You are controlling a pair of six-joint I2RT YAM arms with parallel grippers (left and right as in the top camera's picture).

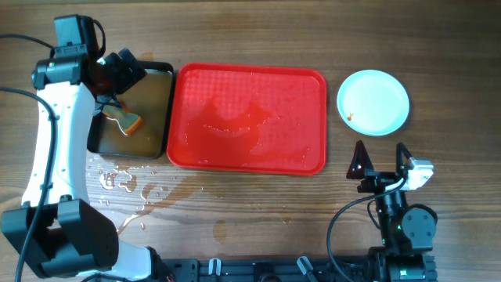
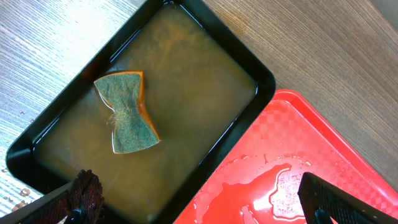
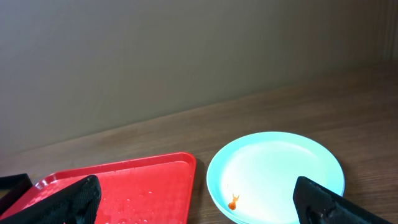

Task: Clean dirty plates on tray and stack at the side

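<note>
The red tray (image 1: 249,117) lies mid-table, wet, with no plates on it; it also shows in the left wrist view (image 2: 298,155) and the right wrist view (image 3: 124,186). A pale mint plate lies to its right on the table; the plate (image 3: 277,177) has a small orange smear near its left edge. My left gripper (image 1: 117,70) is open and empty above the black tray (image 1: 168,102) of brownish water, where an orange-and-green sponge (image 2: 127,112) lies. My right gripper (image 1: 381,160) is open and empty, just in front of the plate.
Water is spilled on the wooden table (image 1: 125,184) in front of the black tray. The black tray's rim (image 2: 249,130) touches the red tray's left side.
</note>
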